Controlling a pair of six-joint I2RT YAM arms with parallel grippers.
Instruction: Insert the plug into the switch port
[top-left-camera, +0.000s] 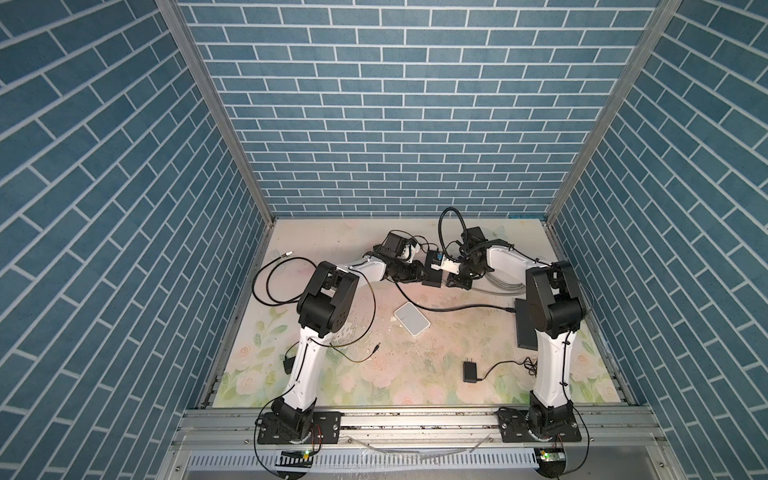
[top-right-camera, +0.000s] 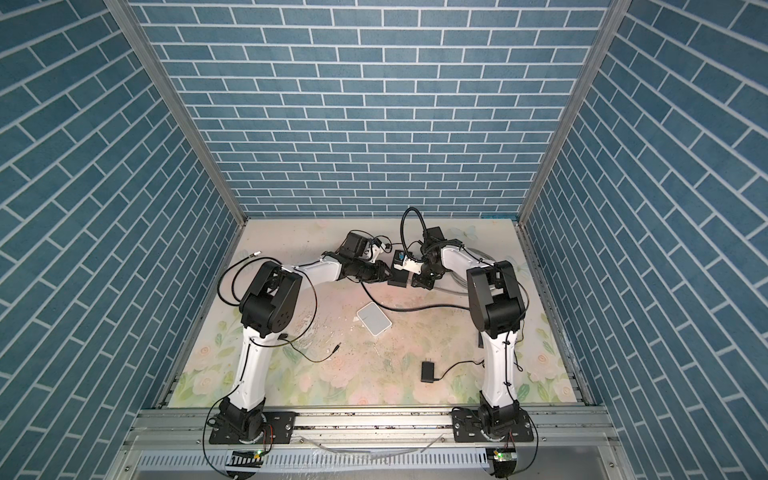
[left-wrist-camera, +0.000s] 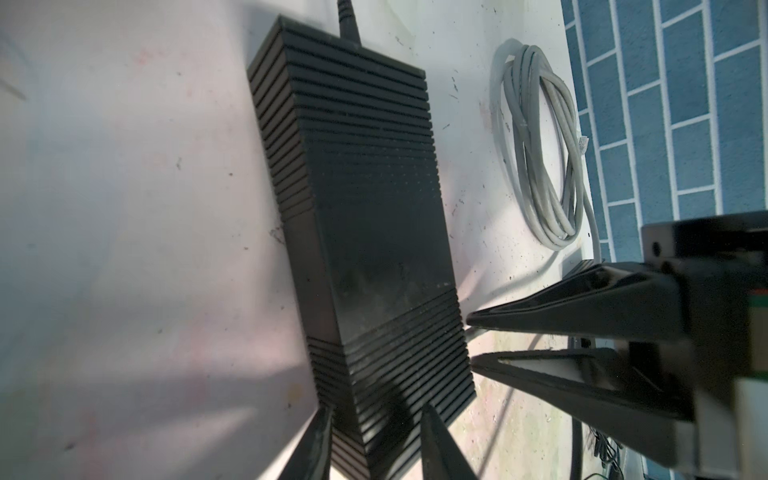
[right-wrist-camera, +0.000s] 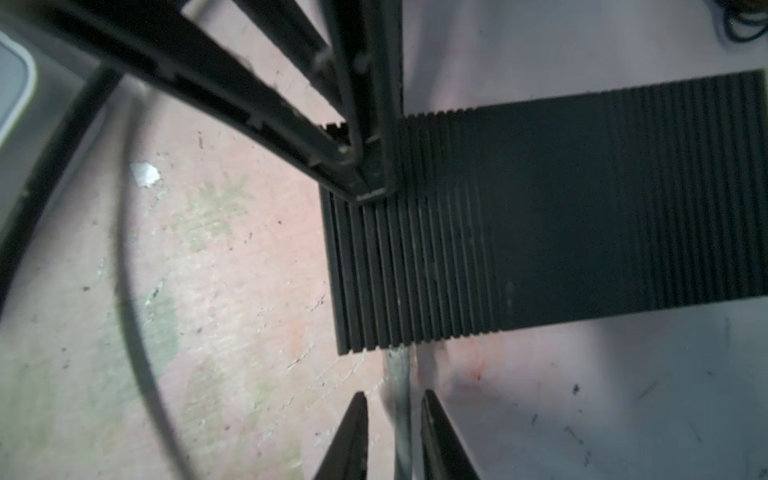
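Switch (top-left-camera: 432, 277), a black ribbed box, lies far centre on the table (top-left-camera: 415, 374). Left gripper (left-wrist-camera: 376, 417) reaches in from the left, jaws half-spread at the box's near end, likely bracing it against the push. Clamped or only resting: cannot tell. Right gripper (left-wrist-camera: 471, 340) faces the box's right side, jaws narrow astride the grey cable (right-wrist-camera: 398, 374). Pinched or not: cannot tell. Plug, judged at that cable's end just beside the switch, hidden; port too. Coil (left-wrist-camera: 536, 145) lies far right. No containers.
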